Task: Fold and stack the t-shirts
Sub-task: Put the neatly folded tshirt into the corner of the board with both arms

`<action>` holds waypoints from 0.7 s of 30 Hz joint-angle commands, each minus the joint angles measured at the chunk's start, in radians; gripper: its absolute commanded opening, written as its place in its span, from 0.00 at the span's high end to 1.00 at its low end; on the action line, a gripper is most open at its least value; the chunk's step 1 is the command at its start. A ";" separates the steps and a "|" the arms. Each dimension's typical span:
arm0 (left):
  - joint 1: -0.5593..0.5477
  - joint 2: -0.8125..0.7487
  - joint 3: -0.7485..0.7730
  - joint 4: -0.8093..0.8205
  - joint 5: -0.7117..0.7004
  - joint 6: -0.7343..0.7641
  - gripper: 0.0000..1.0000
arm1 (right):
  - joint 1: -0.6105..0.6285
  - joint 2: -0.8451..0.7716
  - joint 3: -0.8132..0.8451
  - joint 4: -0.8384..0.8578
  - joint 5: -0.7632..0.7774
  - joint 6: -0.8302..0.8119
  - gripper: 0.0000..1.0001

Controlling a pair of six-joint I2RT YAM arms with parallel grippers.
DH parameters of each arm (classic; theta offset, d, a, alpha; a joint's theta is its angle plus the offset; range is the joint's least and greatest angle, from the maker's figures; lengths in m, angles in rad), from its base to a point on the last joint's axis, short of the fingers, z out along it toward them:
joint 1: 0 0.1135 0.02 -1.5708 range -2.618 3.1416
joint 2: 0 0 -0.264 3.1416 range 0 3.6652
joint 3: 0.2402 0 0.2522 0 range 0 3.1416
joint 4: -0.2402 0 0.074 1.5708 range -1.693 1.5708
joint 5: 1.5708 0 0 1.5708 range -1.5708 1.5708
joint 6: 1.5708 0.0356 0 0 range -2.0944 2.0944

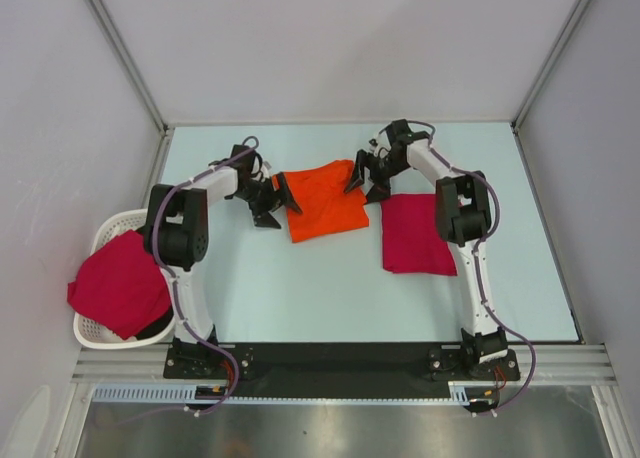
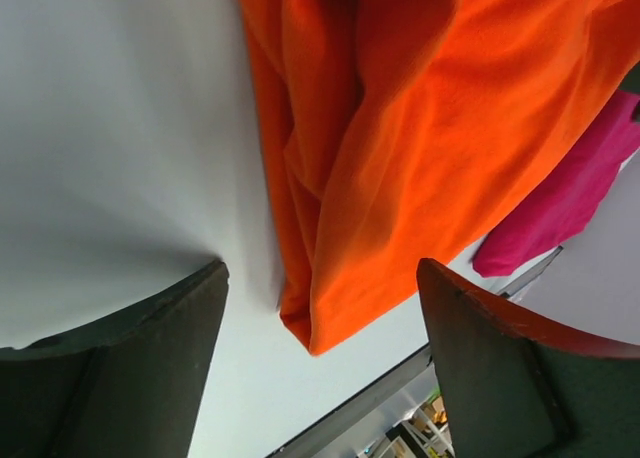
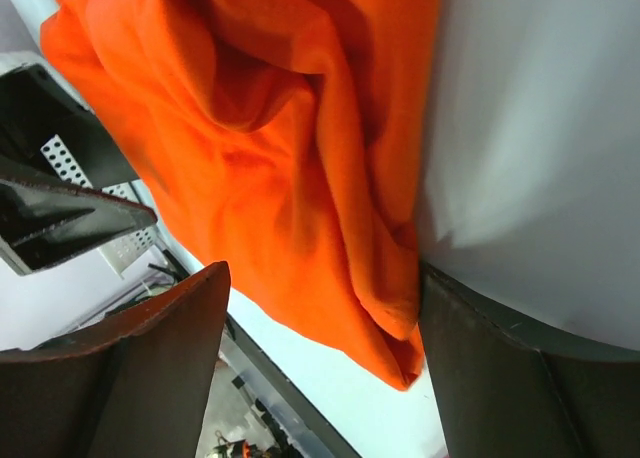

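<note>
The bright orange t-shirt (image 1: 325,200) lies crumpled and partly folded at the middle back of the table. My left gripper (image 1: 279,206) stands open at its left edge. In the left wrist view the orange t-shirt's corner (image 2: 340,278) lies between the dark fingers (image 2: 150,368) without touching them. My right gripper (image 1: 366,183) is open at the shirt's right upper edge, and there the orange cloth (image 3: 300,198) bunches against the right finger (image 3: 510,378). A folded crimson-pink t-shirt (image 1: 415,234) lies flat to the right. Another crimson-pink shirt (image 1: 120,283) hangs over the basket.
The white slatted basket (image 1: 110,226) stands at the table's left edge, beside the left arm's base. The folded crimson shirt (image 2: 570,198) shows beyond the orange one in the left wrist view. White enclosure walls stand close behind and at both sides.
</note>
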 commanded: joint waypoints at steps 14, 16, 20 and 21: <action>-0.079 0.259 0.177 0.043 0.004 -0.044 1.00 | 0.103 0.220 0.044 -0.053 -0.006 0.018 1.00; -0.079 0.262 0.190 0.022 -0.014 -0.034 1.00 | 0.100 0.215 0.031 -0.058 -0.005 0.004 1.00; -0.078 0.228 0.207 0.016 -0.034 -0.022 1.00 | 0.091 0.163 0.000 -0.044 0.023 -0.008 1.00; -0.078 0.214 0.209 0.017 -0.038 -0.019 1.00 | 0.086 0.148 -0.002 -0.042 0.029 -0.008 1.00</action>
